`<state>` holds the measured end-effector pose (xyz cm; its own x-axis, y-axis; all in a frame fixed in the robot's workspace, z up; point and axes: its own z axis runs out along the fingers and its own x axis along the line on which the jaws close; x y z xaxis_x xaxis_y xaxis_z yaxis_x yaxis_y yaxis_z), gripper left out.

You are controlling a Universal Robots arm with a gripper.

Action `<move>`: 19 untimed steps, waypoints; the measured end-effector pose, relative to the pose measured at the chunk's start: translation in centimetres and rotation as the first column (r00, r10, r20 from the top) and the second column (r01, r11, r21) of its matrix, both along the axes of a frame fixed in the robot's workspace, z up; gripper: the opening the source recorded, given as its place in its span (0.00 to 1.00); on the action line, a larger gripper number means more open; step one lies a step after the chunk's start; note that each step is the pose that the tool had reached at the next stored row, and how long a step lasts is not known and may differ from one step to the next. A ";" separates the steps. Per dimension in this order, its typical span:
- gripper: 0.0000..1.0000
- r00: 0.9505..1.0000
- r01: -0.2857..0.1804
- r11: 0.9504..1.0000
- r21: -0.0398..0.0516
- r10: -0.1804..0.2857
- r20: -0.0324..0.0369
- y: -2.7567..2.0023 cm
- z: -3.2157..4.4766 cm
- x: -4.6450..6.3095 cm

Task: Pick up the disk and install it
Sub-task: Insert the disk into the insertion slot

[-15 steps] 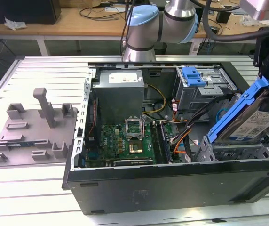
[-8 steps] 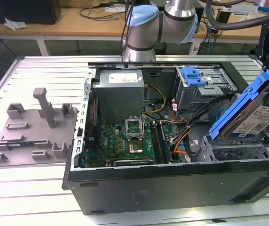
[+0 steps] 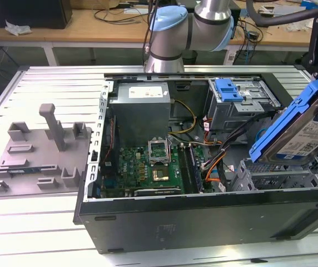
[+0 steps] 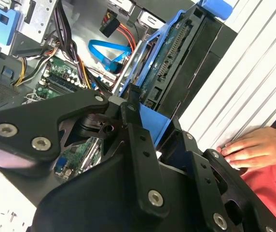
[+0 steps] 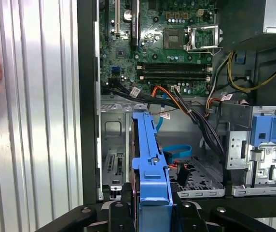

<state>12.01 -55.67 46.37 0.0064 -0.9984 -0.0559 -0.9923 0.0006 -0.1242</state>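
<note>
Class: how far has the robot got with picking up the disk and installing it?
Done: the disk is picked up, clear of the table. In hand: the robot's hand grips it by its blue frame, tilted over the metal drive cage. Left: the disk is not yet seated in that cage.

No print can be read. The disk (image 3: pixel 297 132), tilted above the computer case (image 3: pixel 203 222) at its edge on the exterior view's right, carries a white-and-blue label (image 3: pixel 309 142); its characters cannot be made out. The power supply (image 3: pixel 142 119), in the case's far corner toward the exterior view's left, carries a white label (image 3: pixel 148 90), likewise unreadable.
</note>
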 end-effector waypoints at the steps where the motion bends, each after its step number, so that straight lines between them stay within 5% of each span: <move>1: 0.37 1.000 -0.001 1.000 0.000 0.001 0.001 0.00 0.22 0.0; 9: 0.37 1.000 -0.004 1.000 0.000 0.004 0.007 0.00 1.17 -0.1; 14: 0.37 0.999 -0.009 1.000 0.000 0.009 0.033 0.01 1.20 -0.7; 19: 0.37 0.999 -0.010 1.000 0.000 0.010 0.052 0.00 1.19 -1.8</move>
<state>10.24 -55.67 47.56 0.0196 -0.9983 -0.0550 -0.9844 -0.0097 -0.1757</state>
